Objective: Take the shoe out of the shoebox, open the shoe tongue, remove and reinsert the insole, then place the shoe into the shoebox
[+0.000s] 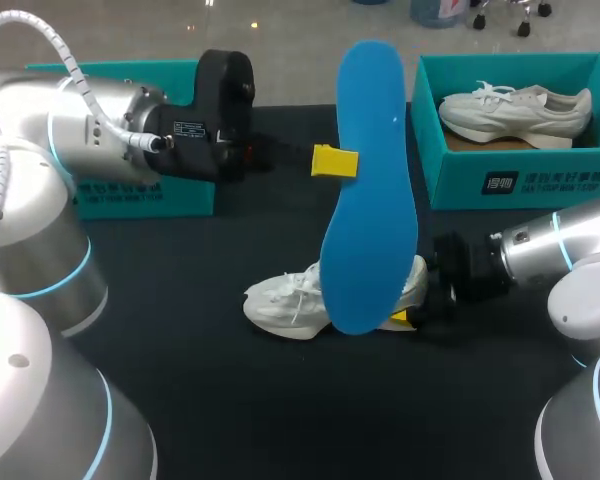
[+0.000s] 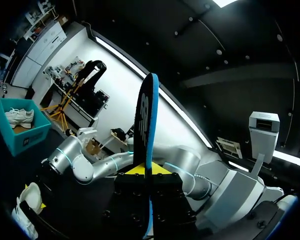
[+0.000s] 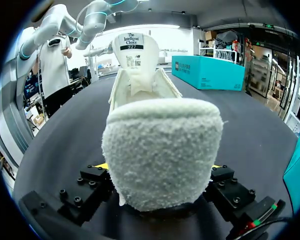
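Far left, our left arm comes in over the black table and passes in front of a teal left box.

- Left gripper: fingers clenched on the insole, off the table. In the left wrist view the gripper has the blue insole edge-on between its fingers, one on each face. The insole runs on well ahead of the tips.
- Insole: upright on its long axis. From the head view its lower end hangs in front of the shoe. We cannot tell whether the two touch.
- Shoe: white, resting on the table under the insole, with its toe away from the right gripper.
- Right gripper: grasping the shoe by the heel. In the right wrist view the fuzzy heel fills the gap between the fingers. A sliver of yellow tip sits against each side of it. The tongue stands up ahead of the fingers.
- Right box: teal, open, beyond the right gripper and apart from it. A second shoe lies inside.
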Available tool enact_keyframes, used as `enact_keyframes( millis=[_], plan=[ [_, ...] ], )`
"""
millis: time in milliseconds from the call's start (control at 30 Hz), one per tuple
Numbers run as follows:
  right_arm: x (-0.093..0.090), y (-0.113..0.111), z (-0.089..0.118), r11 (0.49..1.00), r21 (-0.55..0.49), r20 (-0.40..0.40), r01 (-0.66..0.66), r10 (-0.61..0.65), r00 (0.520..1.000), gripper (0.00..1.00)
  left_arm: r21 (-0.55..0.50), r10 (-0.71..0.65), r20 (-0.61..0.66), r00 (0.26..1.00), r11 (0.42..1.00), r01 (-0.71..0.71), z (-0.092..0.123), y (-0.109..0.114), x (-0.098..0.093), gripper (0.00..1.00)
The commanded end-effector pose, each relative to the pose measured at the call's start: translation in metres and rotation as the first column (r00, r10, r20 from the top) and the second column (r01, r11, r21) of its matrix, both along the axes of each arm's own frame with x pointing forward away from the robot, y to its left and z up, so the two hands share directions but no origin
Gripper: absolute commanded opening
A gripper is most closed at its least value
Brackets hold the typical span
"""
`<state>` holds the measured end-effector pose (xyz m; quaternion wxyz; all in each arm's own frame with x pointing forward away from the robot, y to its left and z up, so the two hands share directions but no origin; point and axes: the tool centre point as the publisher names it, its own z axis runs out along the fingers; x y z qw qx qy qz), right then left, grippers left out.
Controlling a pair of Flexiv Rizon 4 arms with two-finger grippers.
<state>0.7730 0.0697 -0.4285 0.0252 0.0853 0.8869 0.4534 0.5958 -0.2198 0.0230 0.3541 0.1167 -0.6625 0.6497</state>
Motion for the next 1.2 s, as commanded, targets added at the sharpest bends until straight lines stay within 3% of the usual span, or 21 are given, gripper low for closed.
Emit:
enact_keyframes(
  millis=[33, 67, 367, 1000, 1200],
  plan=[
    [0.0, 0.001, -0.007, 1.0, -0.002, -0.001, 0.001, -0.001, 1.0, 0.85, -0.001, 0.001, -0.001, 1.0, 1.0, -0.001, 0.0, 0.0, -0.001, 0.0],
    [0.0, 0.001, -0.007, 1.0, -0.002, -0.001, 0.001, -0.001, 1.0, 1.0, -0.001, 0.001, -0.001, 1.0, 1.0, -0.001, 0.0, 0.0, -0.001, 0.0],
    [0.0, 0.002, -0.006, 1.0, -0.008, -0.004, -0.001, 0.001, 1.0, 1.0, -0.001, 0.001, -0.001, 1.0, 1.0, -0.001, 0.0, 0.0, -0.001, 0.0],
    [-0.001, -0.008, 0.01, 0.985, -0.17, -0.038, 0.002, -0.009, 0.999, 1.0, -0.001, 0.001, -0.001, 1.0, 1.0, -0.001, 0.0, 0.0, -0.001, 0.0],
    [-0.003, -0.012, 0.019, 0.964, -0.263, -0.042, 0.032, -0.045, 0.998, 1.0, -0.001, 0.001, -0.001, 1.0, 1.0, -0.001, 0.0, 0.0, -0.001, 0.0]
  ],
)
